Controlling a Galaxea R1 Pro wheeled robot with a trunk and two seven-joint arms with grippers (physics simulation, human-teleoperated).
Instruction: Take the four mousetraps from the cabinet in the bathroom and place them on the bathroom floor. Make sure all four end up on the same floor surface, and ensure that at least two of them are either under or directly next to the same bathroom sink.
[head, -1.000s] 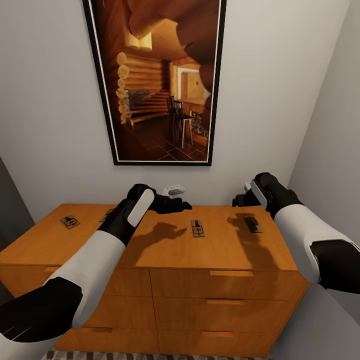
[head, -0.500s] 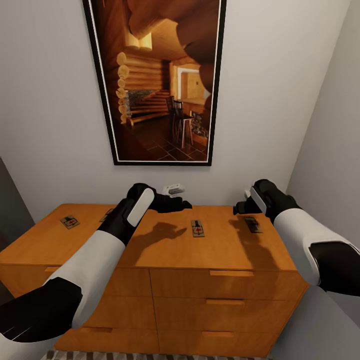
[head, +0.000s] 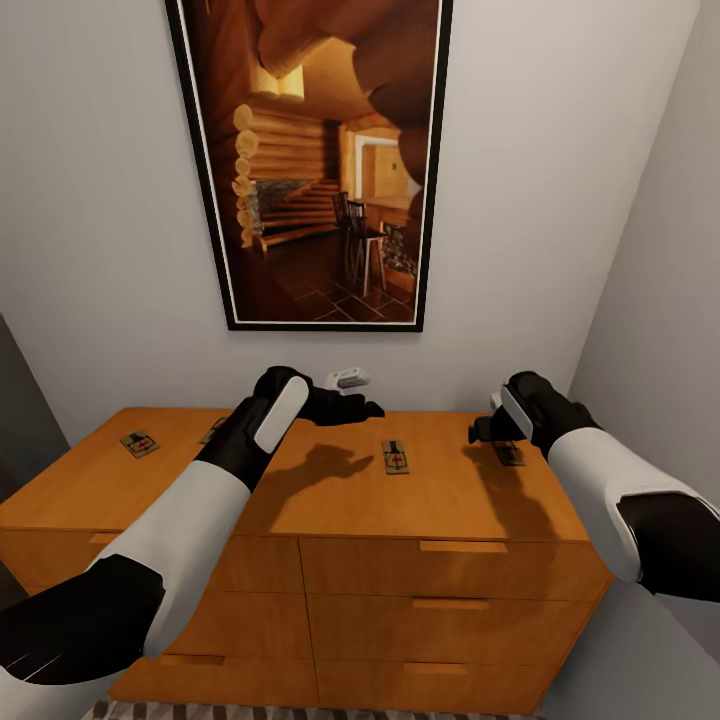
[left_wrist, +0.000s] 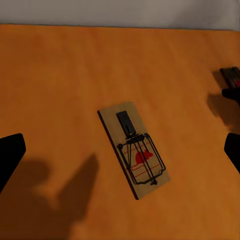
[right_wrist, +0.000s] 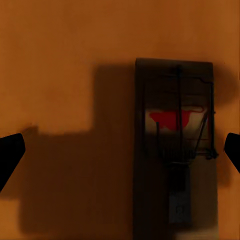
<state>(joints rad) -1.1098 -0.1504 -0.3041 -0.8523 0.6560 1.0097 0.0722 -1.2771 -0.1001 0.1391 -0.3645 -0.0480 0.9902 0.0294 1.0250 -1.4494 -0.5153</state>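
The orange-brown cabinet (head: 300, 510) stands against the wall with the mousetraps lying flat on its top. One mousetrap (head: 140, 443) is at the far left, and another (head: 213, 430) peeks out from behind my left forearm. A third mousetrap (head: 396, 456) (left_wrist: 135, 150) lies mid-top, below my open left gripper (head: 352, 404) (left_wrist: 120, 152), which hovers above it. The rightmost mousetrap (head: 508, 454) (right_wrist: 177, 150) lies in shadow just under my open right gripper (head: 484, 430) (right_wrist: 120, 155). In the right wrist view it sits off to one side of the gap, near one fingertip (right_wrist: 232, 150).
A large framed picture (head: 310, 160) hangs on the white wall behind the cabinet. Drawer fronts with bar handles (head: 462, 546) face me. A side wall (head: 660, 250) closes in at the right, a dark grey surface (head: 15, 400) at the left. A strip of patterned floor (head: 300, 712) shows below.
My right gripper has come down and slightly forward over the rightmost mousetrap, now covering part of it in the head view. The left arm has not moved.
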